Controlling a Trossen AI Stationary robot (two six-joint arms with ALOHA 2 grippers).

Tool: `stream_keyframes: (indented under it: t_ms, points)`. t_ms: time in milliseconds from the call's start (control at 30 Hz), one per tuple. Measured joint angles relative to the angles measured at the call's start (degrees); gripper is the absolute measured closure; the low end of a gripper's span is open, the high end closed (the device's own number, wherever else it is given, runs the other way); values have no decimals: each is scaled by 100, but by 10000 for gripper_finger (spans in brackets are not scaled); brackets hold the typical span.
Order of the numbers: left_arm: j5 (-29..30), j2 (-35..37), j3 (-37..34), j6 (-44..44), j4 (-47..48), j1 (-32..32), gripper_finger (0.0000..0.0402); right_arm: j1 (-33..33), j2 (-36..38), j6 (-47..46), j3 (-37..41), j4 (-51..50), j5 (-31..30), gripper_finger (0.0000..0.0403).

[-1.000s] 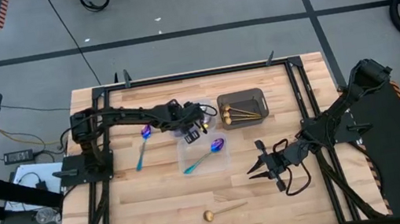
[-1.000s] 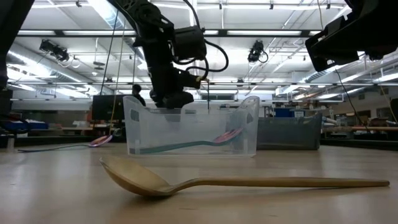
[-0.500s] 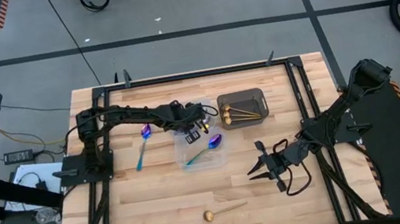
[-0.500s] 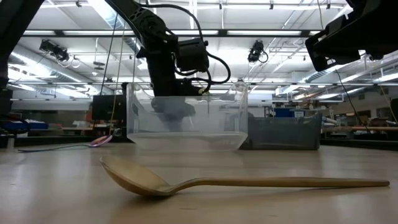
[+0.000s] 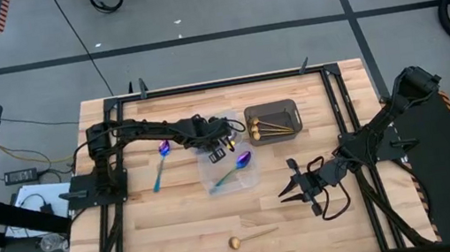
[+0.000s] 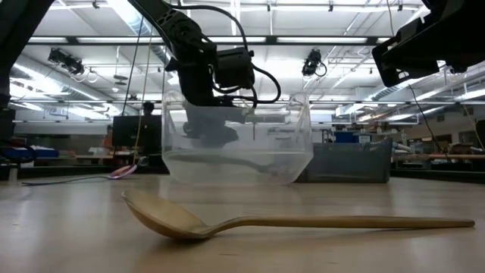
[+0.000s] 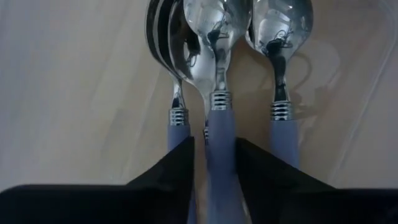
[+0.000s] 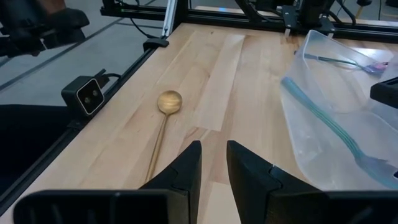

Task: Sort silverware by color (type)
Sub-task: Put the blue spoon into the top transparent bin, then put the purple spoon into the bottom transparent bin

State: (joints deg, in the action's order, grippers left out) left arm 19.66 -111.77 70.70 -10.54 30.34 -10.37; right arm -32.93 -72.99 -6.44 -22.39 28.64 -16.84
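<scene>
Left wrist view, shiny silver spoons [image 7: 219,37], pale blue handles, ribbed collars.

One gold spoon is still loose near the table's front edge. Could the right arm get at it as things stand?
Probably yes: the gold spoon lies alone on bare wood, nothing between it and the right gripper, which hangs nearby holding nothing.

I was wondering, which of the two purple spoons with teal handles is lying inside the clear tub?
The purple spoon nearer the dark tub lies inside the clear tub; the other purple spoon rests on bare table.

Overhead and table-level cameras are both catching the long gold metal spoon [image 5: 252,238] [image 6: 295,222]; wrist cameras are looking close.
</scene>
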Motion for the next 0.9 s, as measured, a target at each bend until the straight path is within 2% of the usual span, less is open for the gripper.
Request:
stream_keyframes:
  t_ms: [200,667,900]
  points:
    - [5,2,0,-17,46,23,237,0,0,0,1,0,0,316]
    - [66,7,551,45,386,123,232,0,0,-46,0,0,0,316]
    - [68,9,1204,65,1696,162,232,0,0,-46,1,-2,0,316]
